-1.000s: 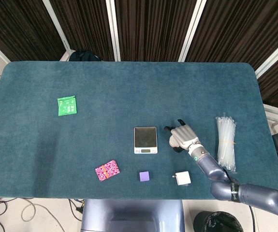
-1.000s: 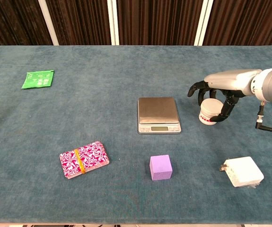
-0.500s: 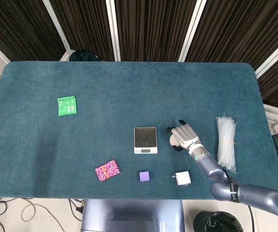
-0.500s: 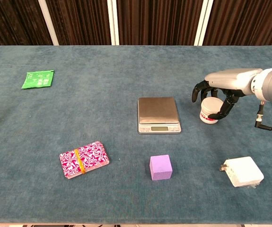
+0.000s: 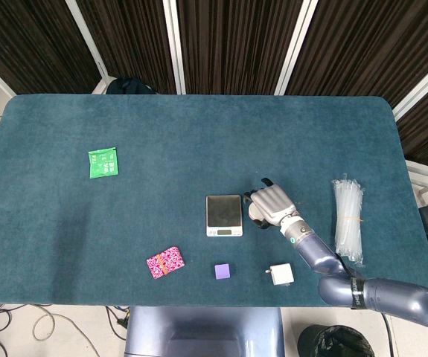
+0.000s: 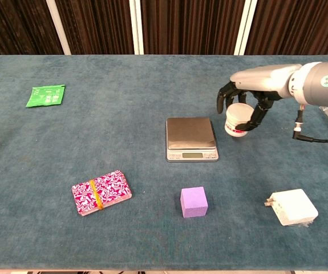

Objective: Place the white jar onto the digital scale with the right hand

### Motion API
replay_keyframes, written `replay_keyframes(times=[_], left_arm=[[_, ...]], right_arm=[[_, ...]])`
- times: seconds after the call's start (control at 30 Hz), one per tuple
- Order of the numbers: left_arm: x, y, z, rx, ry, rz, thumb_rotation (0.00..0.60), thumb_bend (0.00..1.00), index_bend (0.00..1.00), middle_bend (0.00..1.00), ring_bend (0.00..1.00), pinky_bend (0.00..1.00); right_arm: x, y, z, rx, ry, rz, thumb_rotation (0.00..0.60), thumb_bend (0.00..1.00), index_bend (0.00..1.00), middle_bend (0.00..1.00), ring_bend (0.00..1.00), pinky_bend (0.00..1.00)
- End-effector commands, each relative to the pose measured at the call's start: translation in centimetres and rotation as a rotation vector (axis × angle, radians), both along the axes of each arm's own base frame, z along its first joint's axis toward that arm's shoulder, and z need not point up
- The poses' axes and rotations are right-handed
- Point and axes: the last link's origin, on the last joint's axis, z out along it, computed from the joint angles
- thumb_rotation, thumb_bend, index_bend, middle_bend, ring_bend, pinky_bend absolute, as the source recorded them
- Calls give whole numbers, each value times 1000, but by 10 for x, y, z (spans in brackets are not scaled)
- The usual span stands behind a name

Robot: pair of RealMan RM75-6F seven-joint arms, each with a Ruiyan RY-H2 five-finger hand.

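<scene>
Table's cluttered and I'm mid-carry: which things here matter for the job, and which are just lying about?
In the job:
right hand, gripping the jar
white jar, just right of the scale
scale, pan bare

Lying about:
purple cube
white charger
pink patterned pack
green packet
clear bag of straws

White jar in right hand

Right arm: grey, enters from the lower right edge of the table, forearm stretched toward the table's middle. Right hand: palm down, dark fingers curled around the white jar, gripping it from above, jar tilted. Left arm and hand: outside both views.
</scene>
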Motion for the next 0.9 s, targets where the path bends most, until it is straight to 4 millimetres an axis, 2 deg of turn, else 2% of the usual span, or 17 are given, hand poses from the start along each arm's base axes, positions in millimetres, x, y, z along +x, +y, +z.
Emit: replay_keyframes(times=[0.03, 0.2, 0.4, 0.6, 0.7, 0.9], left_arm=[[0, 0, 0, 1, -1, 0, 600, 773, 57, 0, 0, 0], [0, 0, 1, 1, -6, 1, 600, 773, 58, 0, 0, 0], [0, 0, 0, -4, -15, 2, 600, 773, 57, 0, 0, 0], [0, 0, -1, -11, -16, 0, 600, 774, 56, 0, 0, 0], [0, 0, 0, -8, -19, 0, 600, 773, 56, 0, 0, 0], [0, 1, 0, -7, -22, -1, 600, 773, 56, 0, 0, 0]], right_arm=[[15, -2, -5, 12, -11, 16, 600, 528, 330, 415, 538, 169], [38, -6, -15, 20, -26, 34, 600, 528, 330, 415, 538, 94], [60, -7, -31, 18, -24, 54, 600, 528, 329, 415, 538, 99], [71, -7, -44, 24, -18, 62, 600, 528, 330, 415, 532, 93], [74, -8, -49, 29, -10, 56, 600, 528, 330, 410, 499, 93], [74, -9, -55, 52, 12, 44, 600, 528, 295, 297, 330, 92]])
